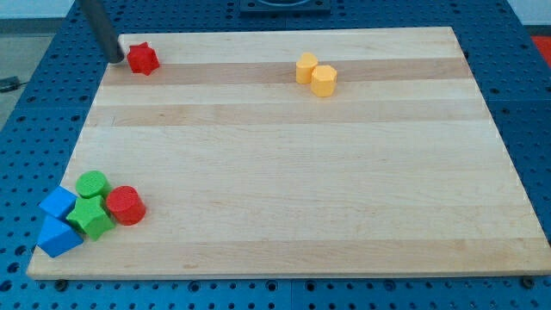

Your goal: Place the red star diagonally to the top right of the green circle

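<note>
The red star [143, 58] lies near the board's top left corner. My tip [117, 59] rests just to the star's left, close to it or touching it. The green circle [91, 184] sits at the bottom left, in a tight cluster of blocks. The star is far above the green circle and slightly to its right.
Around the green circle are a red circle [126, 205], a green star [89, 218], a blue block [58, 203] and a blue block [58, 236]. Two yellow blocks [316, 74] touch each other at the top centre. The wooden board [293, 164] lies on a blue perforated table.
</note>
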